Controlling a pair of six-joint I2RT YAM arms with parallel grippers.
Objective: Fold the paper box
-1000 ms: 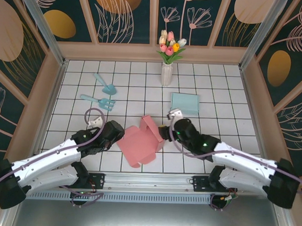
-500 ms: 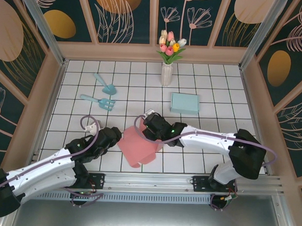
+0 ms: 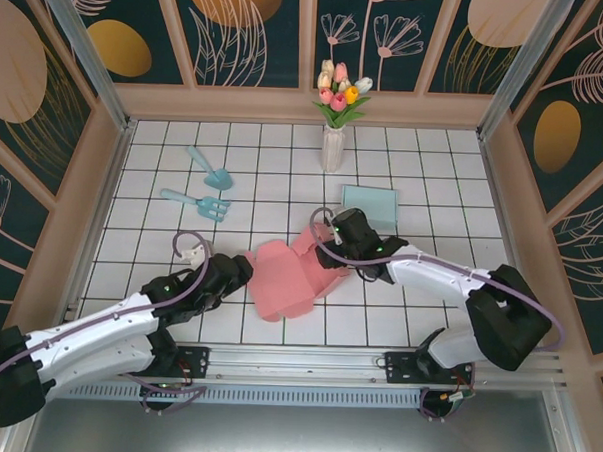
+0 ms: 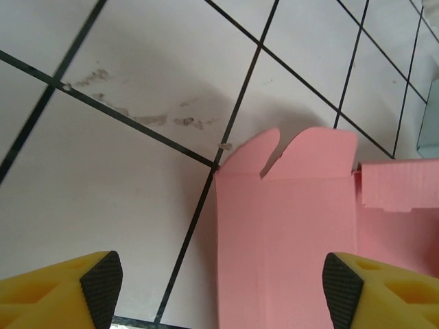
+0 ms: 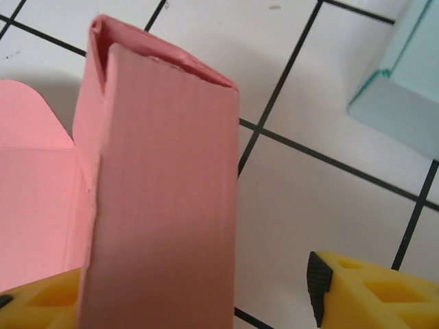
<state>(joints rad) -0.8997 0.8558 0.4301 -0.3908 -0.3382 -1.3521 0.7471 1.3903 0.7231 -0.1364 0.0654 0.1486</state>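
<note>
From above, the pink paper box (image 3: 291, 278) lies near the middle of the tiled table (image 3: 434, 172). Most of it is spread flat, and one side panel stands up at its far right corner. Your left gripper (image 3: 237, 273) sits at the box's left edge and your right gripper (image 3: 327, 237) is at the raised panel. The teal box (image 3: 370, 204) lies just beyond the right gripper. The vase of tulips (image 3: 332, 137), the trowel (image 3: 209, 168) and the fork (image 3: 197, 203) are well apart from the work.

In the left wrist view, your jaws stand wide. A flat pink panel with two rounded tabs rests on the tiles between the pads (image 4: 101, 282), nearer the right one. The left pad is clear of the panel, and nothing is held.

In the right wrist view, the raised panel stands upright between your fingers. The right pad (image 5: 321, 284) is clear of it, with bare tile between them. The left finger is partly hidden behind the card, so you cannot tell whether it touches. This claw is also wide and clamps nothing.

I judge you are early in the fold, with the first wall going up and the rest not yet formed. Next, press the base down with the left gripper so the sheet does not slide. Then close or push the right gripper on the standing wall to set its crease, keeping clear of the teal box.
</note>
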